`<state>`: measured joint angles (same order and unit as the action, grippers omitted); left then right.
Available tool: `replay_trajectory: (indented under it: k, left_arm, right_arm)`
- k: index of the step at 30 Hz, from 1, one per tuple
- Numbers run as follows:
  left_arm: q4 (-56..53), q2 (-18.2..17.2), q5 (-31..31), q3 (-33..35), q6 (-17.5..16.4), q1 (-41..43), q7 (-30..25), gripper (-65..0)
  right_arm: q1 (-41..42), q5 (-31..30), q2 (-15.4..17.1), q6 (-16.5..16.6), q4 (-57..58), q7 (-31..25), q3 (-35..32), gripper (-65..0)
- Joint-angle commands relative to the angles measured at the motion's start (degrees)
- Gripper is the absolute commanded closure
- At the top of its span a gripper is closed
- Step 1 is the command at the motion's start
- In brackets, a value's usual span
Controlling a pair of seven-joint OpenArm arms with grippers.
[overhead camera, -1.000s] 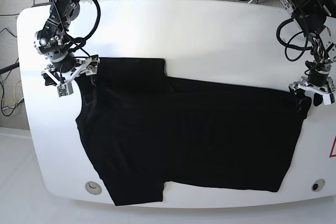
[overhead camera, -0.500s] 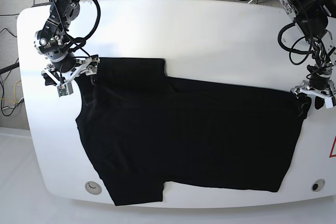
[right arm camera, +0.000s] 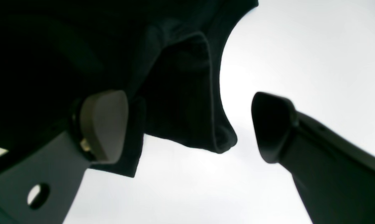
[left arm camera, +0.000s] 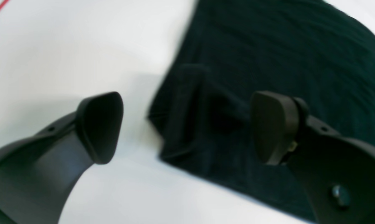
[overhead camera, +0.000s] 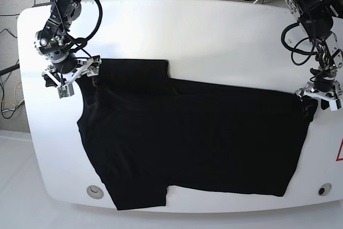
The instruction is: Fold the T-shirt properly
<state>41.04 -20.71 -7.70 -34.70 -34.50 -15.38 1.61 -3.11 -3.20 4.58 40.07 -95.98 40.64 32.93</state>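
Left gripper (left arm camera: pixel 187 127) jaws spread wide, straddling a bunched hem corner of the black T-shirt (overhead camera: pixel 187 138), apparently not gripping; view's blurry. Right gripper (right arm camera: pixel 189 127) also spread, over the shoulder fold by the neckline. T-shirt lies flat across the white table (overhead camera: pixel 214 36), reaching its near edge.

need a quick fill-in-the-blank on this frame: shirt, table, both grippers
1. The T-shirt is ____ in colour.
2. It lies spread on a ____ table.
3. The left gripper and right gripper are both ____.
4. In the left wrist view, one of the fingers is over the shirt, the other over bare ____.

Missing words: black; white; open; table
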Motion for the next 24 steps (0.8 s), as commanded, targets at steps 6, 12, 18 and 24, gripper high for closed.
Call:
replay_trajectory:
  k: [6,12,18,24]
  left_arm:
    - [0.9,-1.3,-1.0,-0.2,-0.3,-0.8,-4.1,-45.1]
    - [0.6,-1.2,-0.9,0.1,0.0,-0.7,-7.2,-1.4]
    - [-0.6,-1.2,-0.9,0.1,0.0,-0.7,-7.4,-0.5]
    - [-0.6,-1.2,-0.9,0.1,0.0,-0.6,-7.5,0.0]
  right_arm:
    - [-0.1,-0.7,-0.8,-0.1,-1.4,-1.5,0.9,-58.4]
    - [-0.3,-0.6,-1.1,-0.1,-1.4,-1.5,0.9,-58.4]
    - [-1.1,-0.7,-1.1,-0.1,-1.5,-1.5,0.9,-58.4]
    - [-1.1,-0.7,-1.1,-0.1,-1.5,-1.5,0.9,-58.4]
